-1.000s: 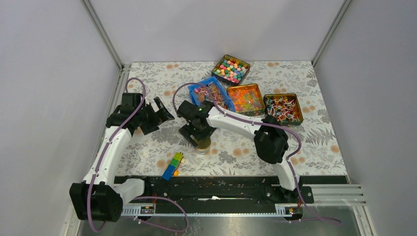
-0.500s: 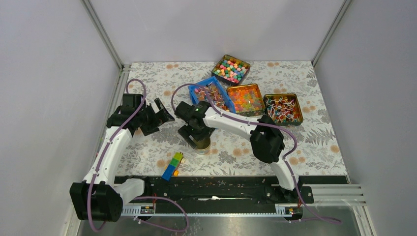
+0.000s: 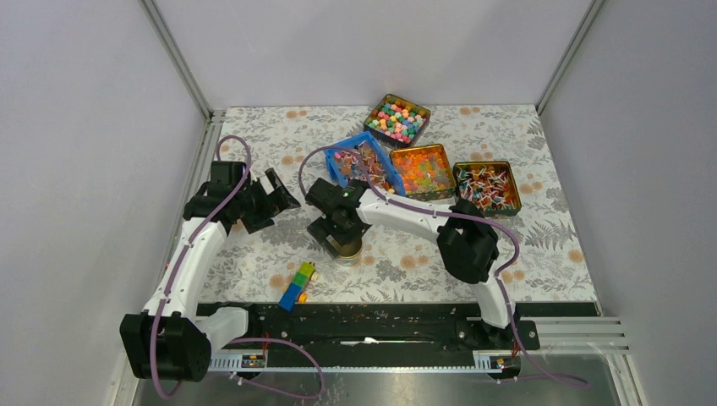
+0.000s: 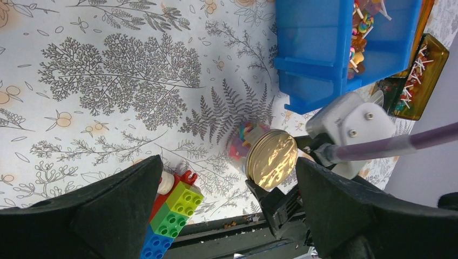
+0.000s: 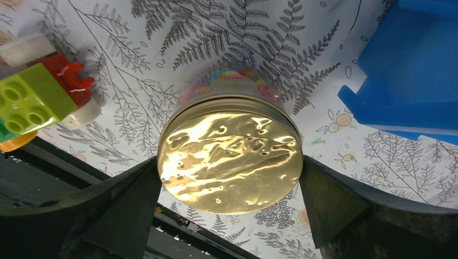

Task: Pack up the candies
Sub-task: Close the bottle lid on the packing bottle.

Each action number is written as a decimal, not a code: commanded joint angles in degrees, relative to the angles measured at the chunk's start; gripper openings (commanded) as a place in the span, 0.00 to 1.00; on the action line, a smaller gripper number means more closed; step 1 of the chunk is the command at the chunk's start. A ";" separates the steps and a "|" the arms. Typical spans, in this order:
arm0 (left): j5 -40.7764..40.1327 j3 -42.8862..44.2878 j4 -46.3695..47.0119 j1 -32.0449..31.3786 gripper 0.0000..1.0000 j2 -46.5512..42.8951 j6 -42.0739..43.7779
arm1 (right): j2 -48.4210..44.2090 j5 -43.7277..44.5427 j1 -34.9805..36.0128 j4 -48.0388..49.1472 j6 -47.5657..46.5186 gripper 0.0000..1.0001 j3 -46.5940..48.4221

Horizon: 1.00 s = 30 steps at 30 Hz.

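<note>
A small clear jar with a gold lid [image 3: 347,248] stands on the floral table; coloured sweets show through its glass [image 5: 237,75]. My right gripper [image 3: 342,235] is open around the lid [image 5: 229,162], one finger on each side of its rim. The jar also shows in the left wrist view [image 4: 268,159]. The candies [image 3: 362,161], small wrapped pink, red and brownish sweets, lie in a blue bin [image 4: 318,48] behind the jar. My left gripper [image 3: 279,196] is open and empty, held above the table to the jar's left.
A stack of toy bricks [image 3: 297,285] lies near the front edge, just left of the jar. Three tins stand at the back right: coloured balls [image 3: 396,118], orange gummies [image 3: 422,169], red-and-white wrapped sweets [image 3: 486,186]. A black rail runs along the front.
My right gripper has opened slightly wider around the lid. The left arm has not moved.
</note>
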 commanded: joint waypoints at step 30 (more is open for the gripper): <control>22.40 -5.30 21.16 -14.12 0.94 24.28 -3.09 | -22.09 -15.83 -13.84 -1.81 2.44 1.00 -16.01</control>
